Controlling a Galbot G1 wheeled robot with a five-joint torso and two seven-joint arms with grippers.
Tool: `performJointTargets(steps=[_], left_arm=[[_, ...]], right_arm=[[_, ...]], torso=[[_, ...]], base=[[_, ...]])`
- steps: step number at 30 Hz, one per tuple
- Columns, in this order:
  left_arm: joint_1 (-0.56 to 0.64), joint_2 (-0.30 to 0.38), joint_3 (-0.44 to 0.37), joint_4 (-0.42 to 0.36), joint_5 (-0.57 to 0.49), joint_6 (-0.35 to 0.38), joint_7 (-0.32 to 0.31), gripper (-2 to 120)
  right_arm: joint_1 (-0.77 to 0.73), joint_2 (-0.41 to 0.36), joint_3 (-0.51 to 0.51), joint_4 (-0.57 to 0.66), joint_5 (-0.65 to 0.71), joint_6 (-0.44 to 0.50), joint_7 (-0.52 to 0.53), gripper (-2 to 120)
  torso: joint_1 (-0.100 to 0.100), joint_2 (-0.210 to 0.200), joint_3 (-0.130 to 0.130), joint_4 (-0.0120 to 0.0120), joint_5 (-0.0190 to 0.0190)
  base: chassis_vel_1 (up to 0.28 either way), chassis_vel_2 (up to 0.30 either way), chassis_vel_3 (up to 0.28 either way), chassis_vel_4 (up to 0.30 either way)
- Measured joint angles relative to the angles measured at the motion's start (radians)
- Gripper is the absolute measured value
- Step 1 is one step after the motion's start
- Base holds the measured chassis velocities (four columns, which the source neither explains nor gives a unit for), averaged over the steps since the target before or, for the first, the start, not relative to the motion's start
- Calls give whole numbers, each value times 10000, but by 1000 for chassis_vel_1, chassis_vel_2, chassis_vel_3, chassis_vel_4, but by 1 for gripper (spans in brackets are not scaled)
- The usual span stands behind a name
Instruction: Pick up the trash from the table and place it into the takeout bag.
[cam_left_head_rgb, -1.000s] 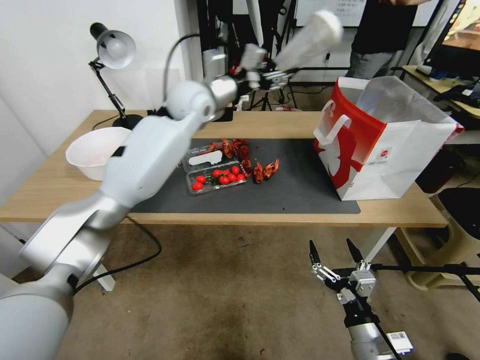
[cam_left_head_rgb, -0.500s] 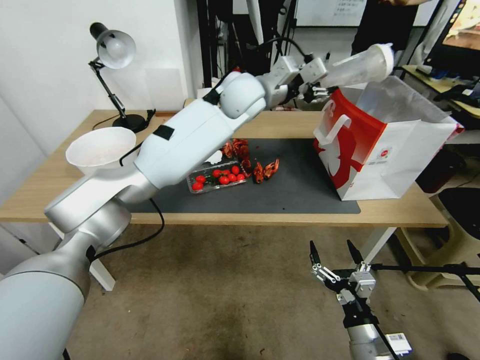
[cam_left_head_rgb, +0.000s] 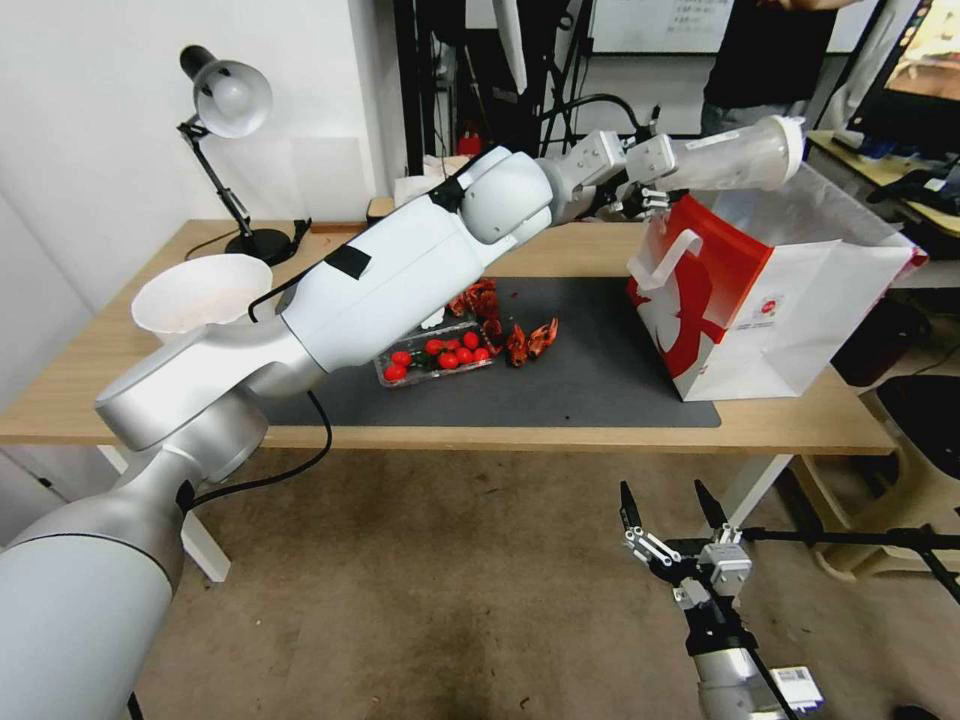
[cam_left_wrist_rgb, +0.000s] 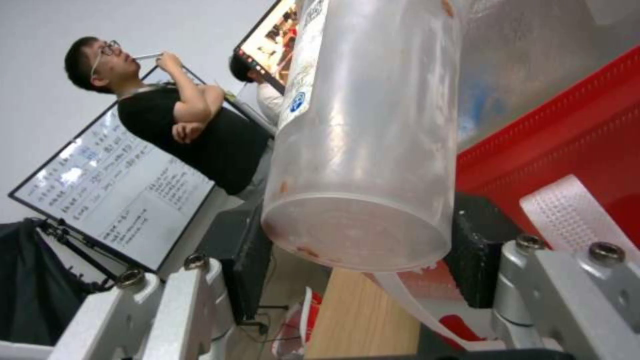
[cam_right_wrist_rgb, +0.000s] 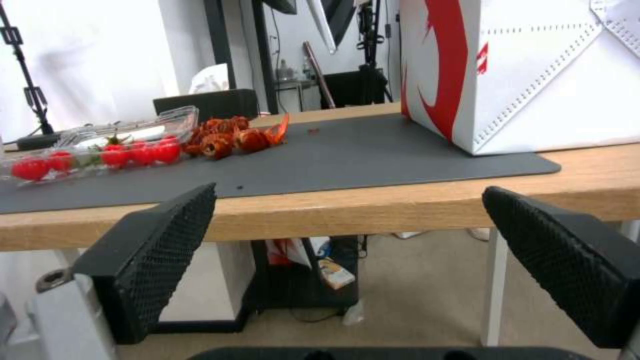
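Clear plastic cup (cam_left_head_rgb: 738, 155) w/ label, clamped in left tool (cam_left_head_rgb: 652, 178) over stiff red-white paper bag (cam_left_head_rgb: 760, 290) on wood tabletop (cam_left_head_rgb: 800, 420), right tool (cam_left_head_rgb: 672, 512) apart, at about table height.

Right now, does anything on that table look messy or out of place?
Yes. Red crayfish shells lie loose on the dark grey mat beside the clear plastic box of cherry tomatoes. The left gripper holds a clear plastic cup sideways over the red-and-white paper takeout bag.
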Motion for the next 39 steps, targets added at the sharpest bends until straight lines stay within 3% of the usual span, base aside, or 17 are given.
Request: performJointTargets(steps=[9, 21, 32, 36, 39], left_arm=[[20, 57, 17, -12, 237, -176, -12, 55], [26, 118, -34, -110, 221, -177, -199, 99], [655, 845, -776, -633, -166, 151, -352, 100], [1250, 1289, -1311, -1104, -212, 253, -471, 100], [2257, 1880, -2330, -1898, -290, 585, -1016, 100]], right_arm=[[14, 23, -46, -85, -4, 2, -1, 100], [41, 19, -67, -215, -2, 2, -3, 100], [95, -2, -111, -230, 6, -8, -6, 100], [102, -33, -113, -213, 21, -22, -6, 100], [114, -54, -121, -192, 33, -39, -6, 100]], torso=[[1, 0, 0, 0, 0], [0, 0, 0, -1, 0], [0, 0, 0, 0, -1], [0, 0, 0, 0, -3], [0, 2, -1, 0, -2]], base=[[0, 0, 0, 0], [0, 0, 0, 0], [0, 0, 0, 0], [0, 0, 0, 0], [0, 0, 0, 0]])
